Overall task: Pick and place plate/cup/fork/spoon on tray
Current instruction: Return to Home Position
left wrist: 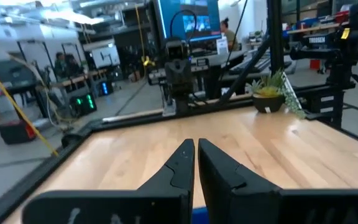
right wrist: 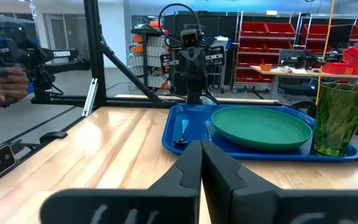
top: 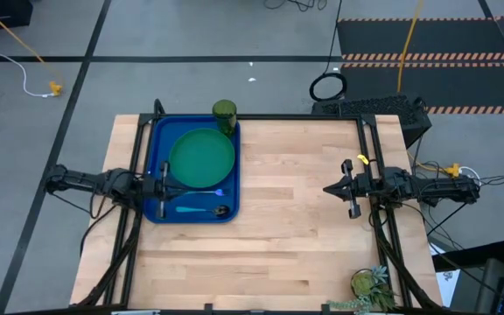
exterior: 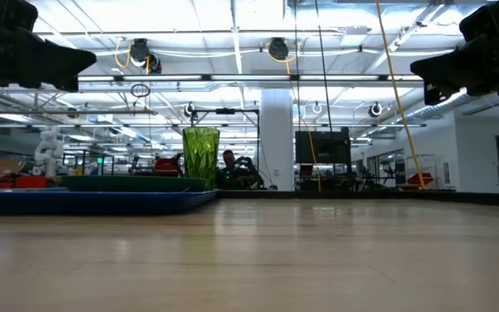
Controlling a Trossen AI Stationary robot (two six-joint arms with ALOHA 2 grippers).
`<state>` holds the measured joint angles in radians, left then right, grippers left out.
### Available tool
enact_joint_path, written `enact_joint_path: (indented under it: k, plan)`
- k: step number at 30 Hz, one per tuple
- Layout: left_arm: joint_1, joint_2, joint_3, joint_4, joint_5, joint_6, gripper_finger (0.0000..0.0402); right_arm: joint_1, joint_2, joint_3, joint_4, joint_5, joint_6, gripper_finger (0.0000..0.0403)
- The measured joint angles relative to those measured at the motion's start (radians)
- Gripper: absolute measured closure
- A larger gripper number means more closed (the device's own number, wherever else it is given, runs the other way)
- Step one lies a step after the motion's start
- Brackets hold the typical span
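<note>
A: Seeing plate (top: 201, 157), fork (top: 215, 192) and spoon (top: 201, 210) lying in tray (top: 157, 131), cup (top: 224, 112) standing at its corner

B: Worrying about left gripper (left wrist: 196, 144), pinched shut above tray's rim: dipping while leaving, risking snagging it, toppling cup; ignoring right gripper (right wrist: 200, 146), also closed, over table (top: 304, 245), well apart

A deep-blue tray (top: 156, 131) rests on a pale, wood-grain worktop (top: 296, 219). It carries a teal-green plate (top: 201, 158), a translucent olive-green cup (top: 224, 112), and a fork (top: 210, 191) and a spoon (top: 201, 211) with light blue handles, the spoon's bowl dark. The left gripper (left wrist: 195, 146) and right gripper (right wrist: 201, 146) are black, and the grey floor (top: 191, 35) has a black mat (top: 427, 39) with orange-striped edging.
</note>
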<state>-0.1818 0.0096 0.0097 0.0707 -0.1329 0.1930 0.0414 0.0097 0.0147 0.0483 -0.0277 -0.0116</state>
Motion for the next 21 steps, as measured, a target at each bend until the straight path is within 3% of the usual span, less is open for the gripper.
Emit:
enact_joint_path:
  k: [12, 21]
  plan:
    - [0.108, -0.007, 0.000, 0.016, 0.012, 0.046, 0.0376, 0.000, 0.000, 0.000, 0.000, 0.000, 0.000, 0.0403]
    - [0.221, -0.007, 0.000, -0.031, 0.092, 0.014, 0.0376, 0.000, 0.000, 0.000, 0.000, 0.000, 0.000, 0.0403]
